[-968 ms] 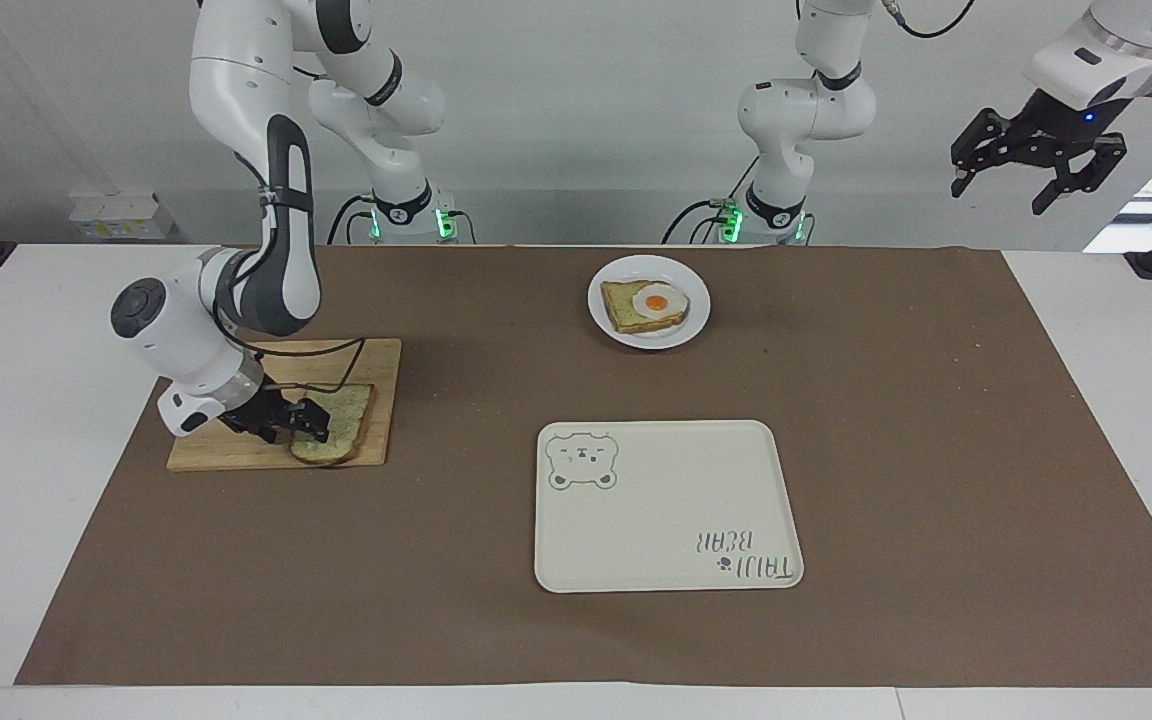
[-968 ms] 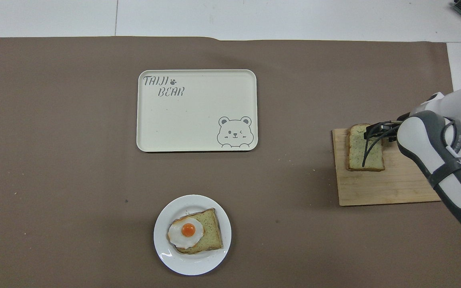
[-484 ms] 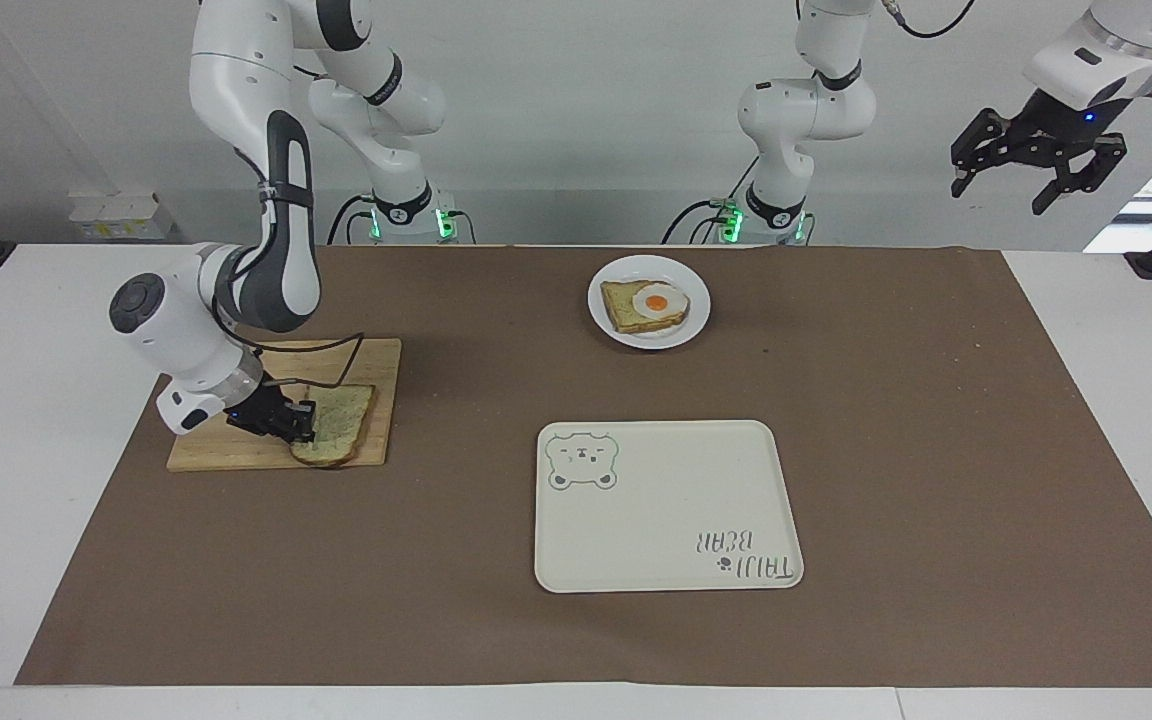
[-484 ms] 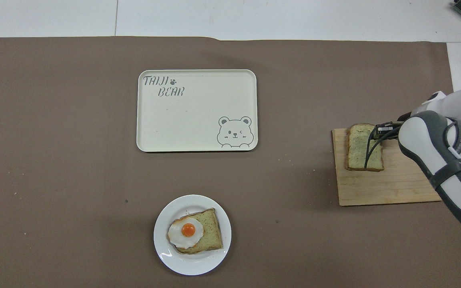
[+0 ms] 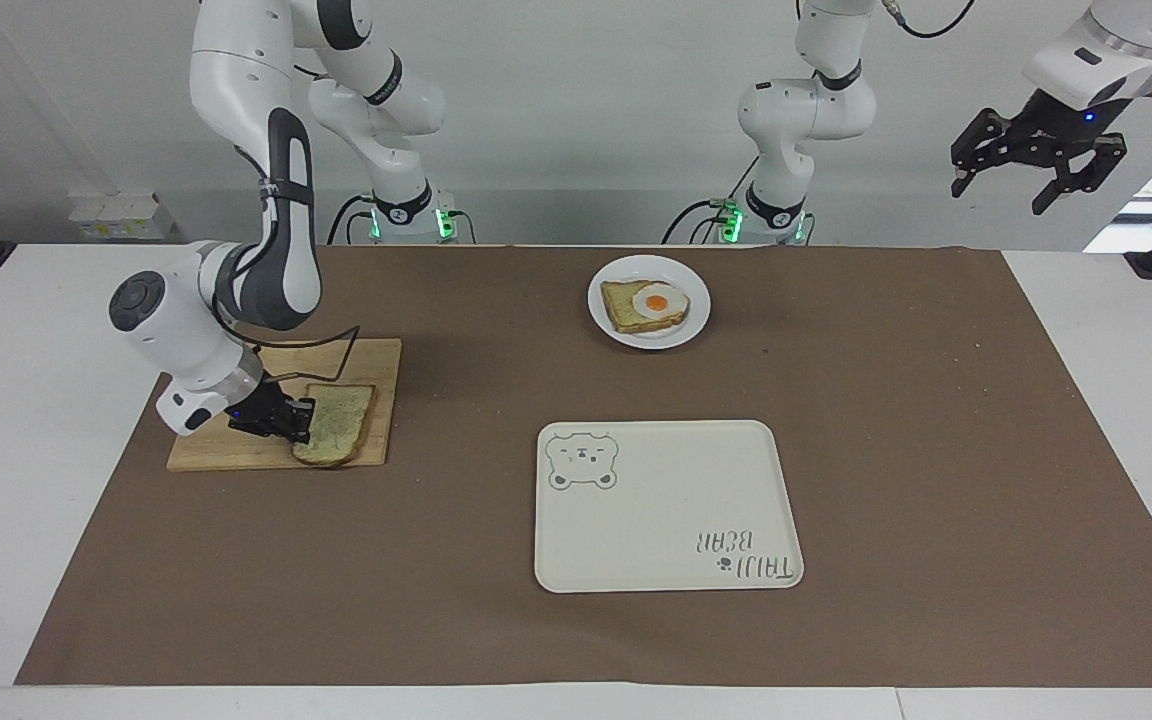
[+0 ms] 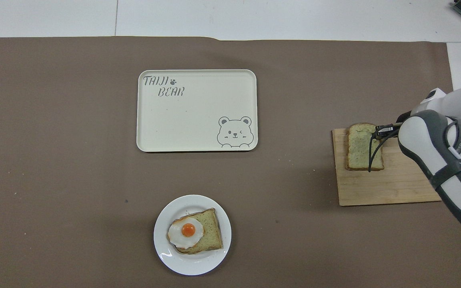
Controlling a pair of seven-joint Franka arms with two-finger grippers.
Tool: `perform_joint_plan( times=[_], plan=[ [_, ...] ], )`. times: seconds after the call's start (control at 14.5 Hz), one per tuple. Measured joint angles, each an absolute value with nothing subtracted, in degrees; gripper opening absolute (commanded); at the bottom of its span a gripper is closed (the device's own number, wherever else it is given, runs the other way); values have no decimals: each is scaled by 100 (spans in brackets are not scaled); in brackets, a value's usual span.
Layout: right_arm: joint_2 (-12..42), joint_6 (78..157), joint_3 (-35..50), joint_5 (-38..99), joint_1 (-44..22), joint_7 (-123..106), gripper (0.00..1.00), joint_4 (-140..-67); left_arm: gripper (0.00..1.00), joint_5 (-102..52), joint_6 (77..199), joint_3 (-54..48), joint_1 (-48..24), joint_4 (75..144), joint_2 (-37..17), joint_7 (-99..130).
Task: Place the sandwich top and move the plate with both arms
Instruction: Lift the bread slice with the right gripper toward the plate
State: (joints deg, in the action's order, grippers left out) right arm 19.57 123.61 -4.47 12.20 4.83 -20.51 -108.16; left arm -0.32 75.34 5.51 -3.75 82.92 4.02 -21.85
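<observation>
Bread slice [image 5: 340, 424] pinched in right hand [image 5: 298, 420].

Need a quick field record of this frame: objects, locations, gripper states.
sandwich top: on the cutting board, at the right arm's end of the table, gripped at one edge
right gripper: shut on the sandwich top, low over the board
left gripper: open, raised high off the left arm's end of the table, waiting
plate: near the robots, mid-table, holds toast with fried egg
tray: farther from the robots than the plate, nothing on it
</observation>
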Motion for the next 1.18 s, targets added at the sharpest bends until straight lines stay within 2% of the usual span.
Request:
perform_joint_plan(
  times=[0.35,0.9,1.18],
  plan=[
    [1766,11564,-415,1220,470,-2118,0,-10360,100,-32,7534,551,-375,8292,402,-2185],
    [1210,10330,166,1425,460,-1731,0,-10271,100,-32,7534,552,-375,8292,402,-2185],
    [1124,10006,586,1637,448,-1270,0,-10271,100,-32,7534,551,-375,8292,402,-2185]
  ],
)
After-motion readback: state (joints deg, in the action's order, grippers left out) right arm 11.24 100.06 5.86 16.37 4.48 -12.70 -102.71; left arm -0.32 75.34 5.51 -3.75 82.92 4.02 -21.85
